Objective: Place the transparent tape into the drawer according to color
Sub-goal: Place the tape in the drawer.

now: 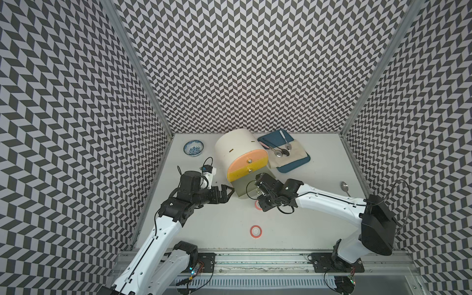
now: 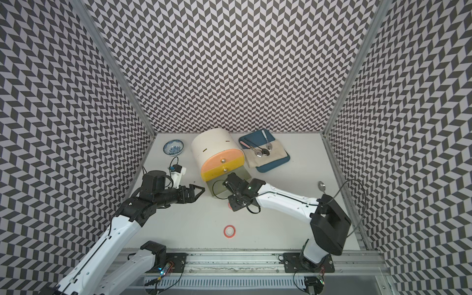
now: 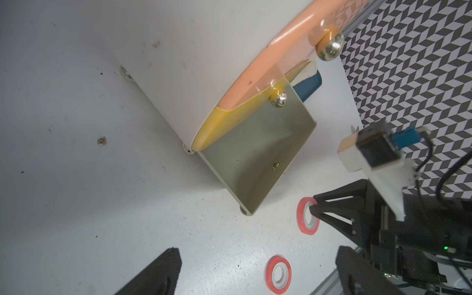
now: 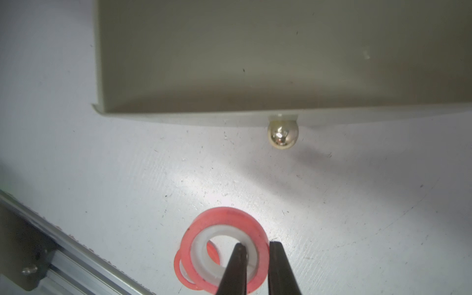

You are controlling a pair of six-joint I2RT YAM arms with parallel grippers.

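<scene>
White table (image 1: pixel 306 217) under us. Our right gripper (image 4: pixel 256 245) has its fingers (image 4: pixel 236 268) clamped on a red tape (image 4: pixel 229 217), one through the core, one outside the rim. The ring tilts just before the open drawer (image 4: pixel 229 63), near mid-table. We judge it light, stiff and slick, apt to swivel in so narrow a pinch, yet the wall is the only real hold. A second tape (image 1: pixel 255 231), also red, lies flat toward the front edge. Our left gripper (image 1: pixel 229 194) gapes empty.
</scene>
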